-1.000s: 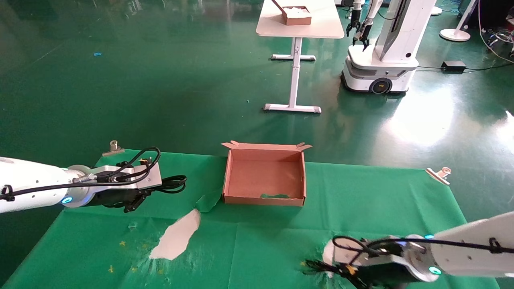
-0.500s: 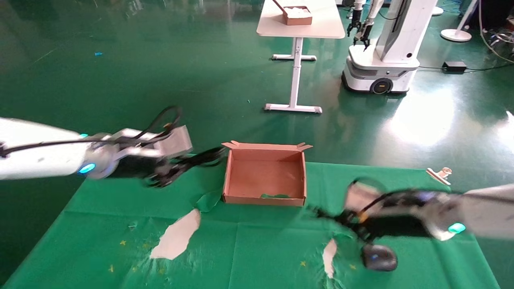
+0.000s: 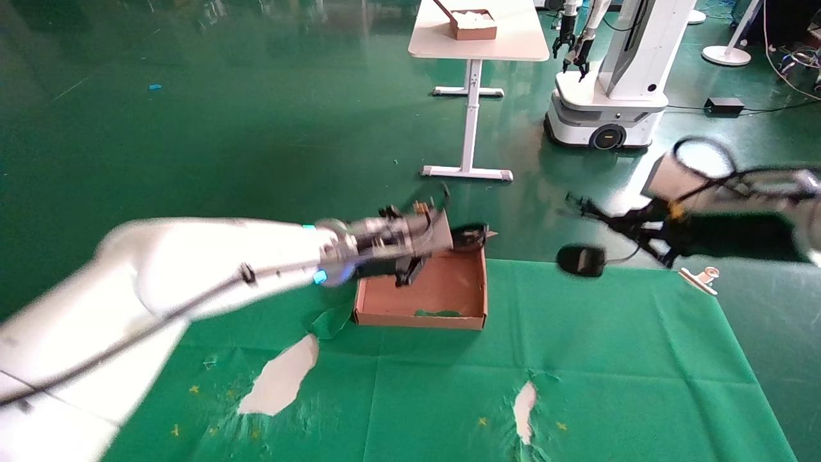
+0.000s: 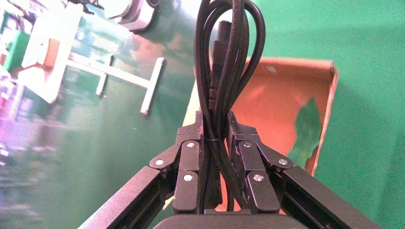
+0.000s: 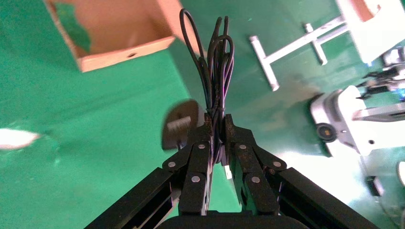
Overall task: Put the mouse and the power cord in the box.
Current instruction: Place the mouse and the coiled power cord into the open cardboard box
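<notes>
The brown cardboard box (image 3: 420, 319) lies open on the green cloth. My left gripper (image 3: 449, 240) hangs over its far side, shut on the coiled power cord (image 3: 471, 235). In the left wrist view the thick cord loops (image 4: 224, 57) stick out past that gripper (image 4: 216, 125), with the box (image 4: 282, 95) beneath. My right gripper (image 3: 625, 224) is raised to the right of the box, shut on the mouse's bundled thin cable (image 5: 215, 67). The black mouse (image 3: 580, 260) dangles below it, label side showing (image 5: 180, 125), above the cloth's far edge.
Torn patches in the cloth show white at the front left (image 3: 282, 375) and front middle (image 3: 524, 403). A metal clip (image 3: 699, 277) holds the far right corner. Beyond stand a white table (image 3: 478, 45) and another robot (image 3: 609, 83).
My left arm swung right from the table's left side to over the box, carrying the cord. My right arm rose from the front edge and moved back, lifting the mouse off the cloth.
</notes>
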Tool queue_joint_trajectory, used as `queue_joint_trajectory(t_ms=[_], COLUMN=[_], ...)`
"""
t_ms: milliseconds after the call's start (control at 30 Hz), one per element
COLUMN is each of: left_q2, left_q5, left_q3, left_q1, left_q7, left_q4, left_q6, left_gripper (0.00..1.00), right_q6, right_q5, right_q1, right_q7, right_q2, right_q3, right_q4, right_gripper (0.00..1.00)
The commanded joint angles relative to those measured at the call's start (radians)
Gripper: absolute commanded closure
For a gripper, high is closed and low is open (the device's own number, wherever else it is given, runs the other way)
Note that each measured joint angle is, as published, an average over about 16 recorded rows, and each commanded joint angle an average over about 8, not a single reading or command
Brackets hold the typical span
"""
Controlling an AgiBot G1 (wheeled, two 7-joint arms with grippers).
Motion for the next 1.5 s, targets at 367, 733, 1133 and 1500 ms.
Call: queue_joint_trajectory(t_ms=[367, 733, 1133, 1500], left_q2=[0.02, 0.018, -0.038, -0.222], left_q5=[-0.073, -0.157, -0.215, -0.157], left_q3=[0.268, 0.41, 0.449, 0.435], left_q1=[-0.022, -0.063, -0.141, -0.2], left_q7=[-0.045, -0.091, -0.178, -0.287], left_q4=[0.072, 0.095, 0.21, 0.161], left_q6=[-0.197, -0.258, -0.288, -0.263], left_gripper=[0.0, 0.0, 0.0, 0.0], right_q6=[-0.024, -0.029, -0.044, 0.076], right_q5=[0.025, 0.04, 0.07, 0.038], right_q1=[0.035, 0.04, 0.04, 0.085], right_q7=[0.003, 0.02, 0.017, -0.145], right_q2=[0.019, 0.004, -0.044, -0.316], right_q3=[0.018, 0.021, 0.015, -0.043], right_q4=[0.003, 0.033, 0.076, -0.133], right_gripper=[1.0, 1.0, 1.0, 1.0])
